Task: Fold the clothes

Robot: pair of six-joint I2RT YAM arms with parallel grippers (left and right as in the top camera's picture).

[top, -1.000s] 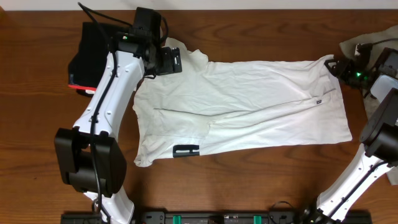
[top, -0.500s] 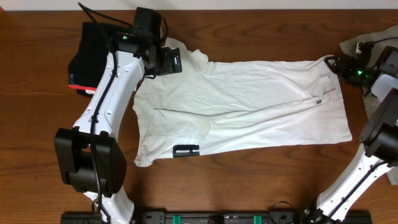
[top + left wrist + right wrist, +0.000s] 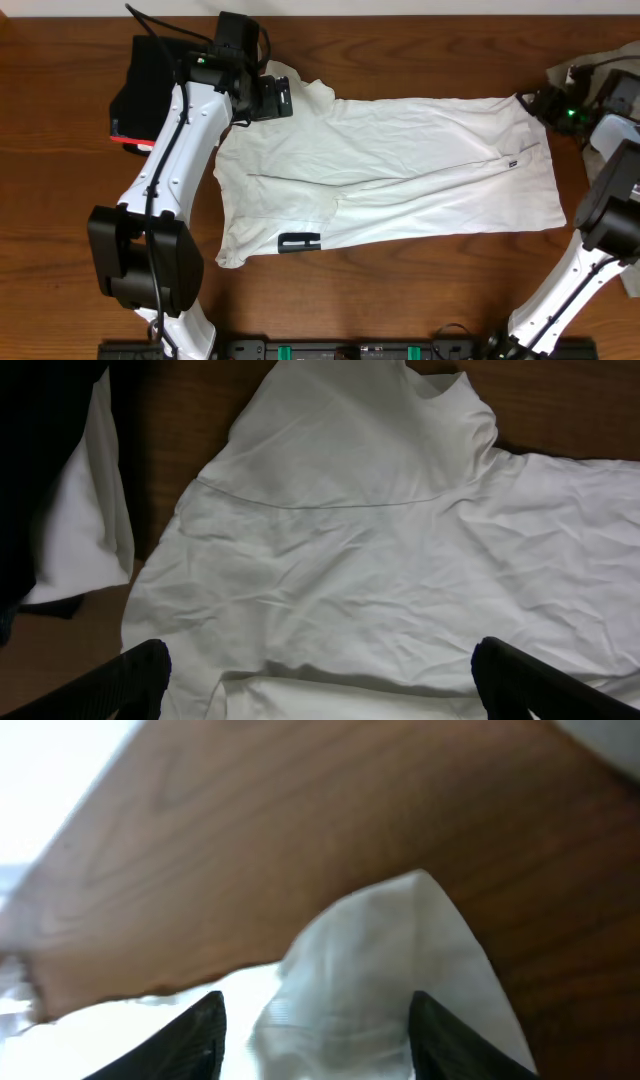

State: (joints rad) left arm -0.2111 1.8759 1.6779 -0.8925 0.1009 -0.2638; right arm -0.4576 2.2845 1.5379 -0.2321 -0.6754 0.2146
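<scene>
CHANGE: right pincer (image 3: 317, 1005) jaws have spread off white T-shirt (image 3: 400, 170) top-right corner; corner lies loose between them | MEANING: shirt spread on table (image 3: 420, 290), folding judged incomplete | LEFT: left pincer (image 3: 320, 660) jaws apart over collar end, empty | OBSCURED: black garment (image 3: 150, 80) partly under left arm; grey-beige garment (image 3: 600, 60) cut by frame edge

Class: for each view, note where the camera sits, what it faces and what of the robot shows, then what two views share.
Overhead: above the table, straight down on the shirt; both arms, left hand, right hand.
Left wrist: on the left arm, down at the shirt; its open fingers.
Right wrist: low by a shirt corner; its parted fingers.
Shared: both wrist views see the shirt.
</scene>
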